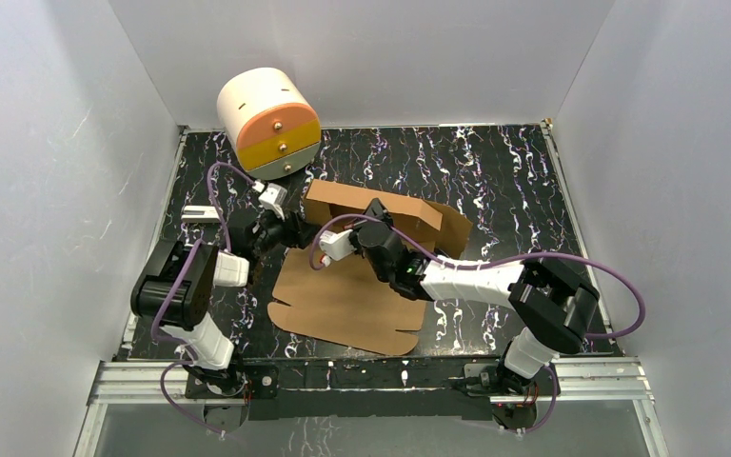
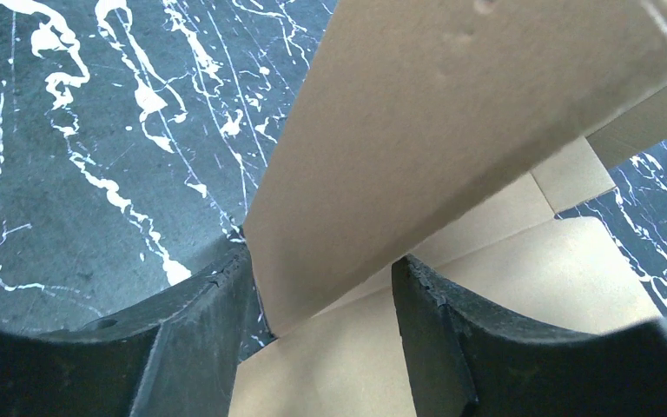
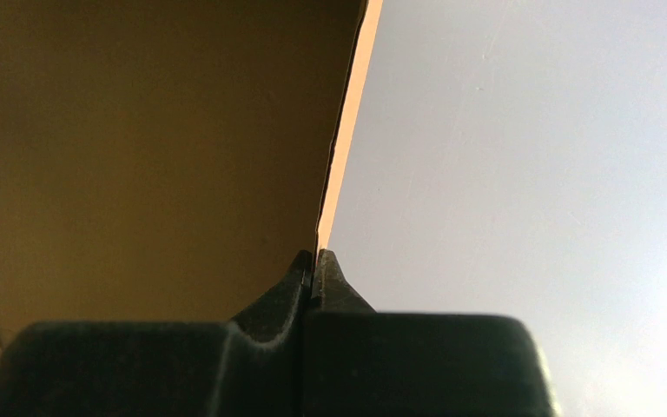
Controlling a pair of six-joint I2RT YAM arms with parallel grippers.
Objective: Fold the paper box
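The paper box (image 1: 347, 305) is a brown die-cut cardboard sheet, its near part flat on the table and its far panel (image 1: 409, 211) raised upright. My right gripper (image 1: 377, 217) is shut on the edge of that raised panel (image 3: 337, 174); the jaws pinch the thin card. My left gripper (image 1: 290, 228) is open at the sheet's left end. In the left wrist view its fingers (image 2: 217, 321) stand wide apart, with a raised side flap (image 2: 452, 130) rising between them above the flat sheet (image 2: 330, 373).
A cream cylindrical cabinet (image 1: 266, 119) with orange and yellow drawers stands at the back left, close behind the left gripper. The black marbled table (image 1: 504, 171) is walled by grey panels on three sides.
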